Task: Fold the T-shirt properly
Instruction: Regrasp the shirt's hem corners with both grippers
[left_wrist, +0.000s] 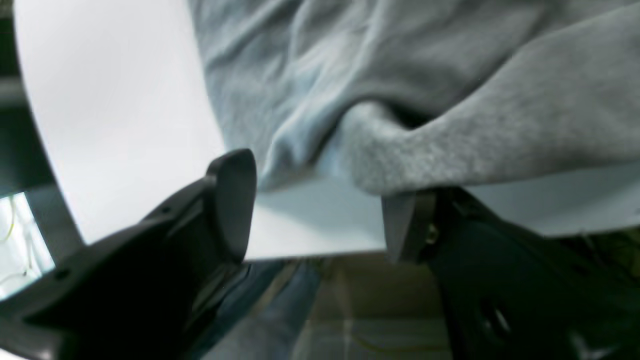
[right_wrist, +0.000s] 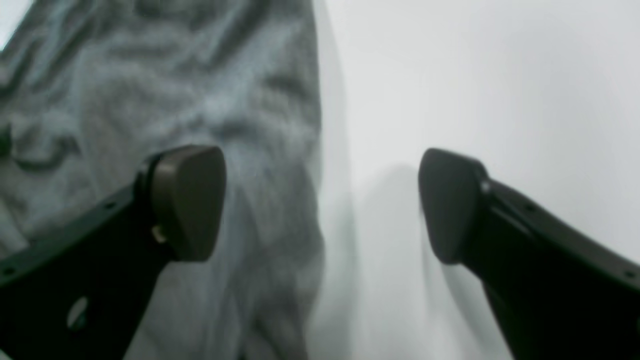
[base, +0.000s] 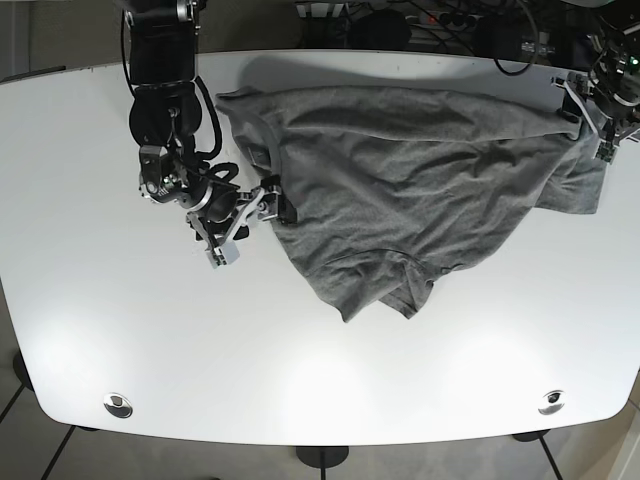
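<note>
My right claw (right_wrist: 320, 205) is spread wide, low over the table (base: 80, 330). In its wrist view one finger (right_wrist: 187, 202) hangs above the grey shirt (right_wrist: 165, 100) and the other above bare white tabletop, with the shirt's edge running between them. In the base view this claw (base: 245, 222) sits at the shirt's (base: 420, 190) left side, just beside the cloth, fingers angled toward it.

The shirt lies crumpled across the middle and far half of the table, one edge stretched along the far side, a bunched flap hanging toward the near side.

My left claw (left_wrist: 320, 210) is at the table's far right corner. Its fingers stand apart too; one finger (left_wrist: 232, 200) is clear of the cloth, and a thick fold of shirt (left_wrist: 450, 145) rests on the tip of the other. In the base view that claw (base: 598, 112) meets the shirt's right end, which drapes onto the tabletop.
</note>
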